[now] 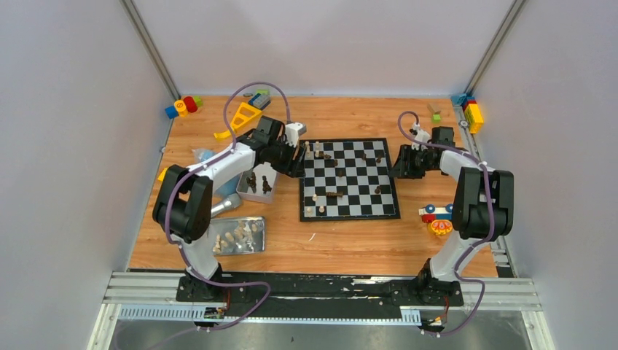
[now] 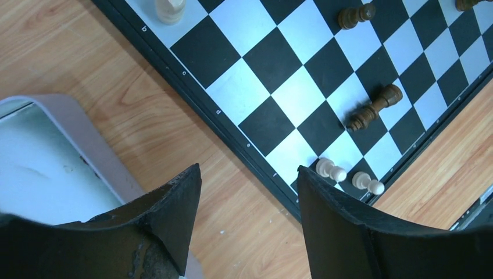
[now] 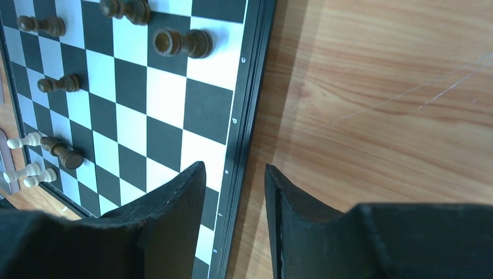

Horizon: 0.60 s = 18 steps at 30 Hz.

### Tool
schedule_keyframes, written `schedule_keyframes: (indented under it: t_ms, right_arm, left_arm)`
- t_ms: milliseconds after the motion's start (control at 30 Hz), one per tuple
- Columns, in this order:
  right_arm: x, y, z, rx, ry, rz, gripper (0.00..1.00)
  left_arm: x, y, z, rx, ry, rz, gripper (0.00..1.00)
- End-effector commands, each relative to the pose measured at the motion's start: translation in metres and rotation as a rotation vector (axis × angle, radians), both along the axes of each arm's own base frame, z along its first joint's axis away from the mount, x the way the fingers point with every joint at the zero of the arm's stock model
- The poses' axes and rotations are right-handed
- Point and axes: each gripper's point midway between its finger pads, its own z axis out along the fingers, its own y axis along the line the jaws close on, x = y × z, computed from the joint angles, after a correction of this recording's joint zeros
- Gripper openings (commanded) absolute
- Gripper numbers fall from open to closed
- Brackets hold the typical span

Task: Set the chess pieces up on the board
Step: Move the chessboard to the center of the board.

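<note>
Top external view is showing you the chessboard (image 1: 350,217) lying mid-way across the wooden table (image 1: 328,248), with only a few dark and cream chess pieces (image 1: 334,194) scattered on it. Your left gripper (image 1: 296,160) is hovering at the board's left edge, fingers spread and holding nothing. Your right gripper (image 1: 399,165) is hovering at the right edge, likewise parted and empty. More cream pieces are lying in the near metal tray (image 1: 261,222), and dark ones are standing in the far tray (image 1: 255,197). One fallen dark piece (image 2: 375,107) is lying on its side.
</note>
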Motion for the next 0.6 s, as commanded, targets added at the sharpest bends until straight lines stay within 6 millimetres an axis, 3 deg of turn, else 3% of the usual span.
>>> schedule_keyframes:
  t_ms: [0, 267, 567]
  right_arm:
    - [0.020, 0.001, 0.012, 0.015, -0.057, 0.018, 0.44]
    - [0.016, 0.016, 0.001, 0.028, -0.024, 0.057, 0.42]
    - [0.003, 0.032, -0.011, 0.003, 0.014, 0.097, 0.22]
  left_arm:
    - [0.009, -0.010, -0.003, -0.003, 0.033, 0.051, 0.68]
    - [0.014, -0.014, -0.033, 0.037, 0.095, 0.088, 0.67]
    - [0.002, -0.029, -0.051, 0.010, 0.144, 0.041, 0.56]
